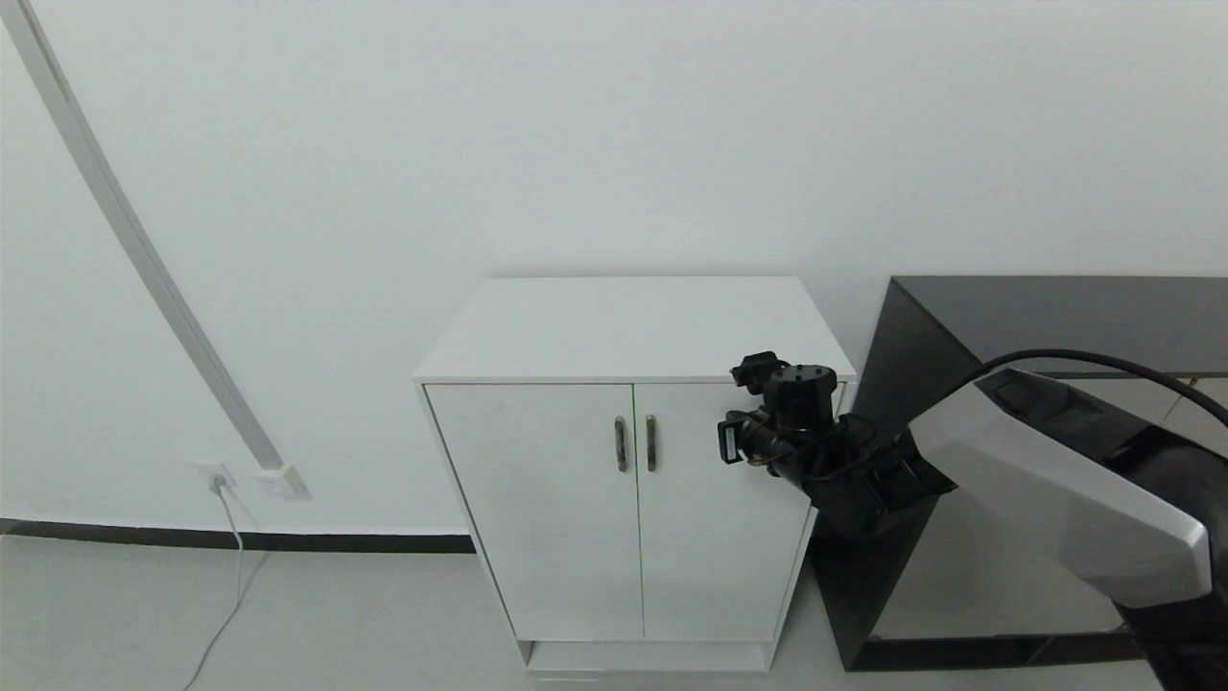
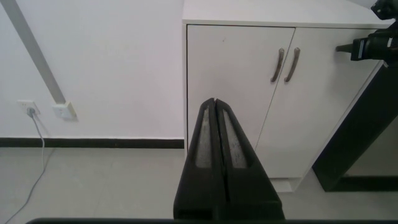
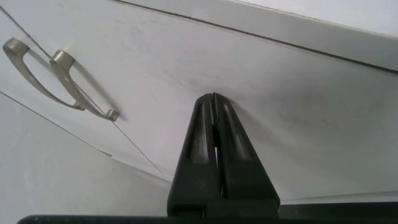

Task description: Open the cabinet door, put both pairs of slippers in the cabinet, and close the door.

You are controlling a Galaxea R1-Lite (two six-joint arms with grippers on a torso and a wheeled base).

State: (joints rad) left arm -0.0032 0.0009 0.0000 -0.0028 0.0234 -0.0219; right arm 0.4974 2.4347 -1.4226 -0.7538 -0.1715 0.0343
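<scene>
A white cabinet (image 1: 624,326) stands against the wall with both doors shut. Two metal handles (image 1: 635,443) sit side by side at the middle seam. My right gripper (image 1: 727,443) is shut and empty, its tip close against the upper part of the right door (image 3: 298,112), to the right of the handles (image 3: 62,81); whether it touches is unclear. The left wrist view shows my left gripper (image 2: 215,101) shut and empty, held back from the cabinet (image 2: 236,74) and facing its left door, with the right gripper (image 2: 348,48) at the cabinet's upper right.
A glossy black unit (image 1: 1007,317) stands right beside the cabinet on its right. A wall socket (image 1: 213,474) with a cable down to the floor and a slanted cable duct (image 1: 144,250) are at the left. Open floor (image 1: 288,624) lies left of the cabinet.
</scene>
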